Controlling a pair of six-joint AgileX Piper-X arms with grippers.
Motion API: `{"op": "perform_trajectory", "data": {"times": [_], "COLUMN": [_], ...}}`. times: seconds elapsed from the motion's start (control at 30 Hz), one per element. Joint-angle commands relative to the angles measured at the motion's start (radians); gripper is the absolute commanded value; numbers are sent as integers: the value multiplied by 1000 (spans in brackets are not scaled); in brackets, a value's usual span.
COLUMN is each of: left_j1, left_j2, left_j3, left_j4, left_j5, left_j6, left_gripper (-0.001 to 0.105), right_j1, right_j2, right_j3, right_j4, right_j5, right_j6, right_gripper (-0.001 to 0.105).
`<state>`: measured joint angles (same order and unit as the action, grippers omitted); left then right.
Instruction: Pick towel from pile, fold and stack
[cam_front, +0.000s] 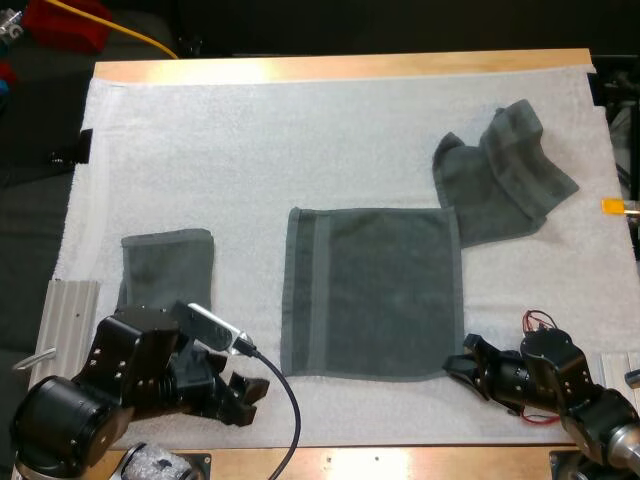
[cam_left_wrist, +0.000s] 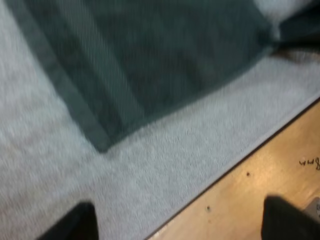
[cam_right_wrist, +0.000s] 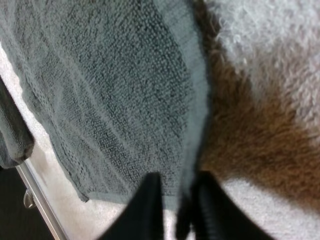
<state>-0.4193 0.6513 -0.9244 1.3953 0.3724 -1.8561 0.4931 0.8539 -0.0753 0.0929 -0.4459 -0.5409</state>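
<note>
Flat towel (cam_front: 370, 290) lies mid-frame on the mat (cam_front: 250, 150); right hand (cam_front: 456, 363) pinches its lower-right corner, left hand (cam_front: 247, 397) spread near the lower-left.

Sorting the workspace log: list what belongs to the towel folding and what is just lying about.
Job: flat spread dark grey-green towel; folded dark grey-green towel; crumpled dark grey-green towel.
Lying about: ribbed silver metal rail; thin yellow cord.

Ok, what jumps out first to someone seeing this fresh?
The spread towel lying flat in the middle, with the right claw at its near right corner and the left claw open off its near left corner. Then the crumpled towel at the far right and the folded towel on the left.
</note>
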Motion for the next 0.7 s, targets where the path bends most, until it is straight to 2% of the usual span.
{"op": "perform_trajectory", "data": {"times": [0.0,0.1,0.2,0.4,0.6,0.67], "left_j1": [-5,-5,1,1,1,4], "left_j2": [3,13,19,51,88,99], "left_j3": [0,6,44,159,256,284], "left_j4": [-38,-69,-121,-232,-304,-345], "left_j5": [6,-26,-45,10,16,41], "left_j6": [-11,-28,-64,-136,-157,-180], "left_gripper": [65,65,65,65,65,65], "right_j1": [-1,-1,-1,-1,-1,-1], "right_j2": [-1,-1,-1,-1,-1,-1], "right_j3": [0,0,0,0,0,0], "right_j4": [0,0,0,0,0,0], "right_j5": [1,1,1,-6,-6,-6], "right_j6": [-7,-8,-9,-9,-17,-22], "right_gripper": [1,1,1,1,1,1]}}
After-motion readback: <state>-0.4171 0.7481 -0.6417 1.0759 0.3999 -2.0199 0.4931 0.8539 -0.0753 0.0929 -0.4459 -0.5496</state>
